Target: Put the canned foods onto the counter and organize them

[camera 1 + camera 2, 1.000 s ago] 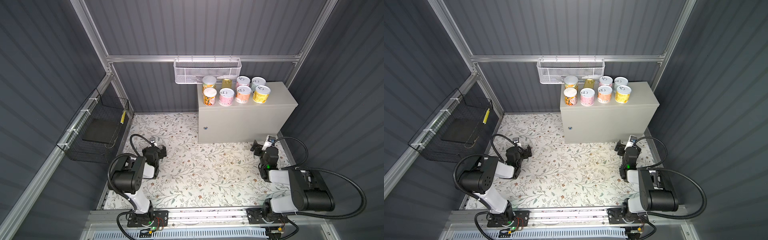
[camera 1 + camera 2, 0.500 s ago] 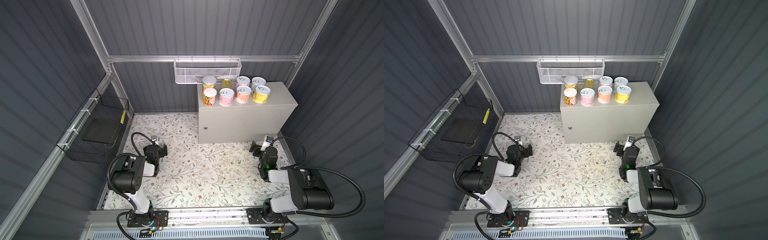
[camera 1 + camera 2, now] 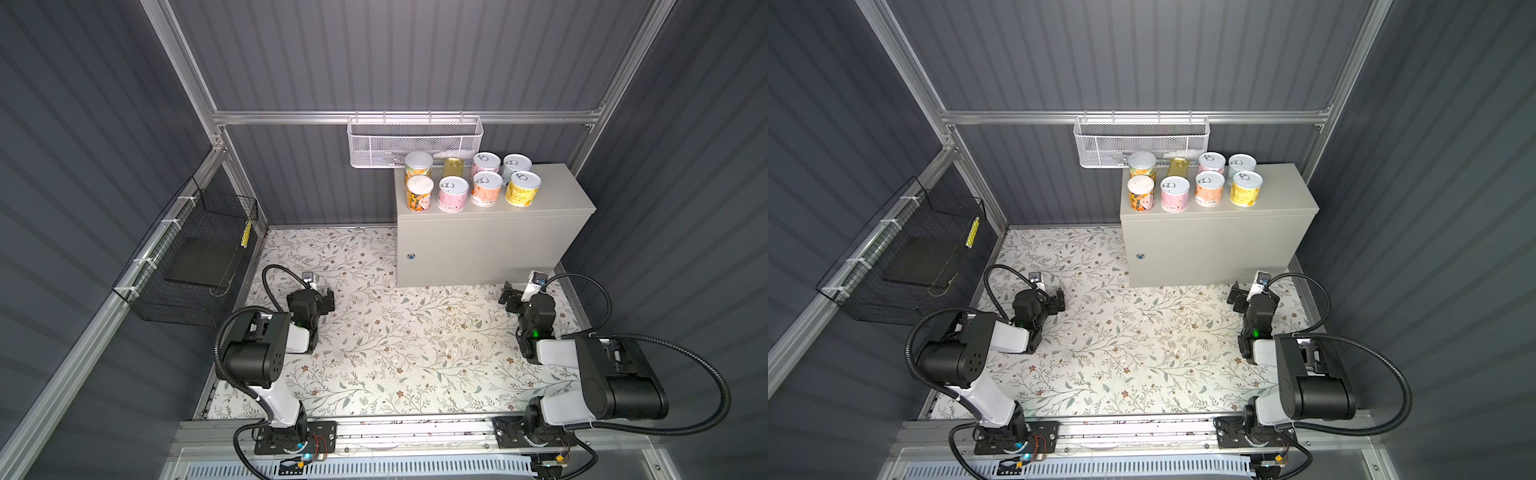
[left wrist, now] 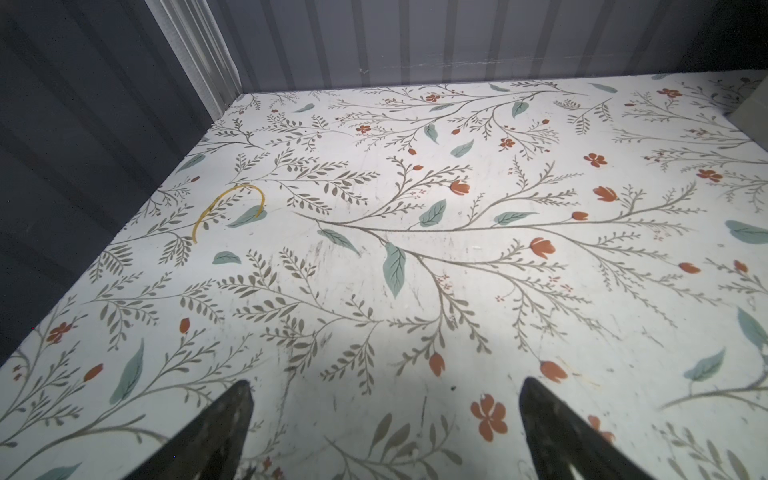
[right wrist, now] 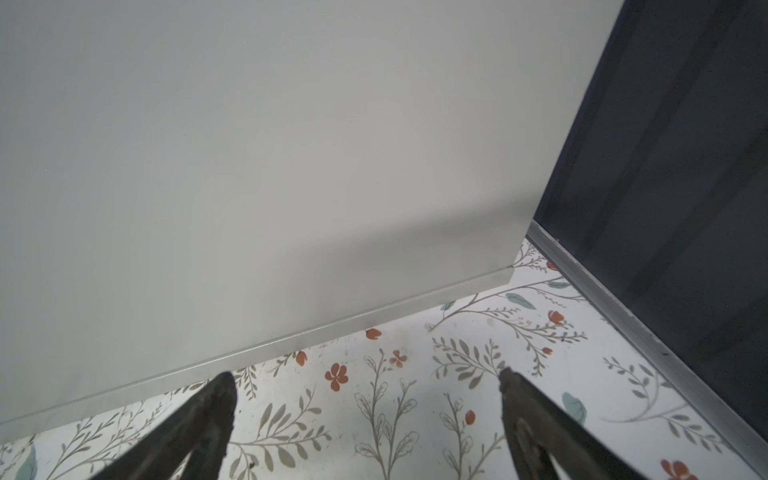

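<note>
Several canned foods stand in two rows on the left and middle of the counter point(image 3: 557, 195) point(image 3: 1283, 191). In front are an orange-patterned can point(image 3: 419, 193), a pink can point(image 3: 453, 193), a peach can point(image 3: 487, 189) and a yellow can point(image 3: 523, 188). Behind them are a flat gold tin point(image 3: 454, 166) and three more round cans. My left gripper point(image 3: 329, 299) point(image 4: 384, 386) hangs low over the floral floor at the left, open and empty. My right gripper point(image 3: 509, 296) point(image 5: 365, 376) is open and empty just before the counter's front point(image 5: 249, 166), near its right corner.
A white mesh basket point(image 3: 415, 139) hangs on the back wall above the cans. A black wire basket point(image 3: 195, 257) is fixed to the left wall. A thin yellow ring point(image 4: 228, 208) lies on the floor point(image 3: 415, 332) near the left wall. Dark walls close in both sides.
The left gripper has barely moved. The right arm has barely shifted. Both grippers stay open, and the cans have not moved.
</note>
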`<state>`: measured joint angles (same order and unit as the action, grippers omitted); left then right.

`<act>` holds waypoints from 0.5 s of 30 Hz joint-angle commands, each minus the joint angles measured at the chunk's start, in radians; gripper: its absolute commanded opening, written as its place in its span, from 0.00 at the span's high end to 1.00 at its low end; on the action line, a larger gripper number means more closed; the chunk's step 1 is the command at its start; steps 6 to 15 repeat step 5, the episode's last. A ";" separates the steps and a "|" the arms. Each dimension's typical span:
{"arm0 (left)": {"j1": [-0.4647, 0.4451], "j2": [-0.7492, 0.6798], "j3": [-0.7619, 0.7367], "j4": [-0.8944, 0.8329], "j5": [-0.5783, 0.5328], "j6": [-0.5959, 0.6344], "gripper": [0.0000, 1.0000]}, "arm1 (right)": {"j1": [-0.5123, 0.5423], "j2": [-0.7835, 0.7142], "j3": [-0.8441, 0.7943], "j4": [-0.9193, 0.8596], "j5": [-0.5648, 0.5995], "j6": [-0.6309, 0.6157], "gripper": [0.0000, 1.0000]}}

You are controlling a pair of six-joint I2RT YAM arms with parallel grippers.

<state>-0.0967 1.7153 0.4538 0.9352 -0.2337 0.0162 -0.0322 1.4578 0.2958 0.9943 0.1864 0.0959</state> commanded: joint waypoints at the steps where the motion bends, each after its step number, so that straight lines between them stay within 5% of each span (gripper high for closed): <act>1: 0.005 0.004 0.013 0.001 0.008 0.018 0.00 | -0.003 0.003 0.014 0.010 0.001 -0.009 0.01; 15: 0.004 0.004 0.011 0.001 0.009 0.018 0.00 | -0.003 0.000 0.007 0.022 0.001 -0.010 0.01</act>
